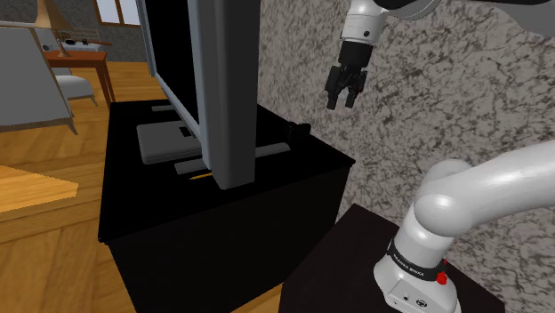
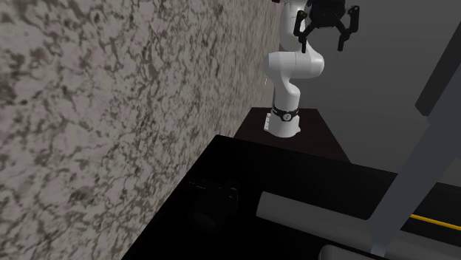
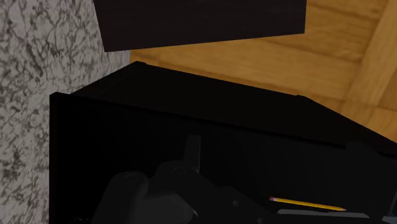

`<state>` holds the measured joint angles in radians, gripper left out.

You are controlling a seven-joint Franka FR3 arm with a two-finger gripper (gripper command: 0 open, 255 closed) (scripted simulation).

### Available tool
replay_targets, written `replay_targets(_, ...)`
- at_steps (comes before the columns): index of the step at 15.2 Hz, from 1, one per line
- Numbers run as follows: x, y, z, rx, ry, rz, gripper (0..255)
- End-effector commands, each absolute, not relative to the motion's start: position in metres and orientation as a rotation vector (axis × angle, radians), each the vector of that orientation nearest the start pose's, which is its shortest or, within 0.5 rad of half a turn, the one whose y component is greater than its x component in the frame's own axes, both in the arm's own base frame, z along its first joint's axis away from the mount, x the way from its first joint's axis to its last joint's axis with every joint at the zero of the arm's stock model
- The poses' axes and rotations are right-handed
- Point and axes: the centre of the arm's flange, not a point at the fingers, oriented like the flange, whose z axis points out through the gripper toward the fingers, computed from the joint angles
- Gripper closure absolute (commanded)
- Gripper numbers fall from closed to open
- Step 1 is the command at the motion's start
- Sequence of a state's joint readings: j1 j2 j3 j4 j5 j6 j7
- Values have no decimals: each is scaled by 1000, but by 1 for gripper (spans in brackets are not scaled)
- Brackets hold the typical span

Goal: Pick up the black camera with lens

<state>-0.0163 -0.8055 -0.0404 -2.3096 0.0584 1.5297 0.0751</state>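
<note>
Camera (image 1: 302,131) apart from spread tool (image 1: 341,104).

Rough, mottled stone-look wall (image 1: 293,62), smooth wooden floor (image 3: 331,51), matt black cabinet (image 1: 222,231) and camera (image 2: 213,203).

My gripper (image 1: 343,100) hangs in the air in front of the speckled stone wall (image 1: 445,98), pointing down with its fingers apart and nothing between them. Below it and to the shoulder view's left stands a black cabinet (image 1: 222,222). A big grey-framed screen (image 1: 209,80) stands upright on the cabinet, with a flat grey base (image 1: 160,142) under it. At the cabinet's edge nearest the wall I can make out the camera (image 1: 302,131), a small dark shape well below my fingers. My white arm (image 1: 445,209) rises from its dark stand (image 1: 342,258) at the lower right. A wooden floor (image 1: 44,160) stretches off to the left.
</note>
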Motion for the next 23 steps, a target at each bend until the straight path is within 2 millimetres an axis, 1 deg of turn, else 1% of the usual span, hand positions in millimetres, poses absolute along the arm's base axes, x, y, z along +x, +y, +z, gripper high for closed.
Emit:
replay_targets(1, 297, -15, 615, -3048, 178, -36, 0)
replay_targets(6, 317, -71, 586, -3060, -12, -39, 0)
replay_targets(12, 349, -134, 553, -3059, -241, -41, 0)
replay_targets(17, 383, -183, 526, -3046, -432, -43, 0)
replay_targets(23, 432, -235, 494, -3014, -660, -45, 0)
